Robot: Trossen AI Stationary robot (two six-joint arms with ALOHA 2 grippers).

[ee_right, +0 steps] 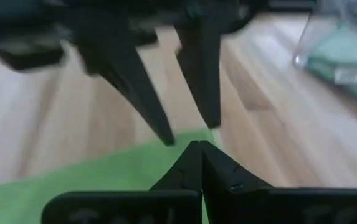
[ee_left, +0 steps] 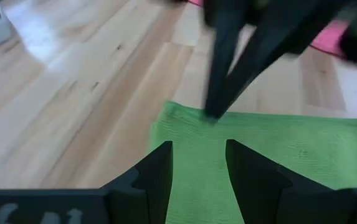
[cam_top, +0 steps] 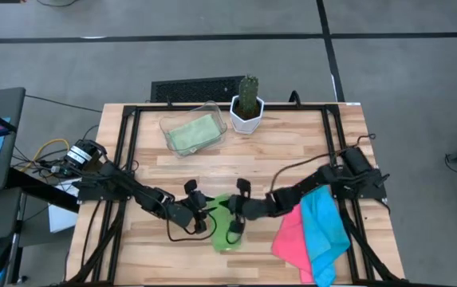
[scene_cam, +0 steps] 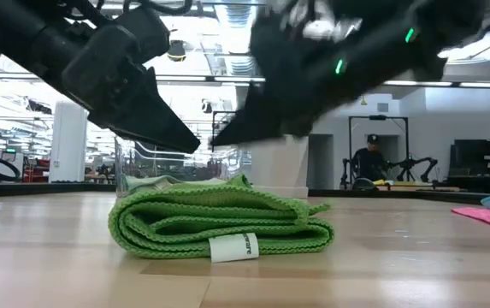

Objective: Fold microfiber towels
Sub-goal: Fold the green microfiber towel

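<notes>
Low view only: white tag on folded bright green towel.

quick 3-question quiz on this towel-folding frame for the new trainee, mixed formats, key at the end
1. True or false: the bright green towel lies folded on the table, with a white label showing at its front edge.
2. Which towel lies in the clear plastic tray? A) hot pink B) pale green C) cyan
3. Fill in: the left tool is ___, while the right tool is shut.

Key:
1. True
2. B, the pale green towel. The pink towel and cyan towel lie under the right arm.
3. Open
</notes>
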